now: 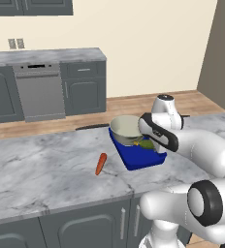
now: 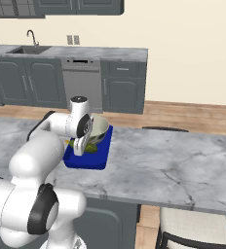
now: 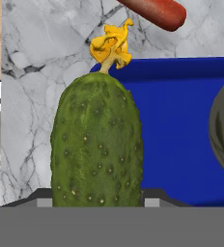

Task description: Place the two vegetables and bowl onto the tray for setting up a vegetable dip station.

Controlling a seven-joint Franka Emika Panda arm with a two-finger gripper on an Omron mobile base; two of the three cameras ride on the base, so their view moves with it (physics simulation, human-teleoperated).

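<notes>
Gripper (image 3: 98,200) partly open, closed on cucumber (image 3: 97,144); fingertips flank its lower end, cuke sticks out along hand, yellow flower tip far end. Held over tray (image 3: 181,125), near its edge. Bowl (image 1: 125,129) sits on tray's far half, just beside hand. Carrot (image 1: 101,163) lies on marble counter (image 1: 41,164), off tray, near its left side.
</notes>
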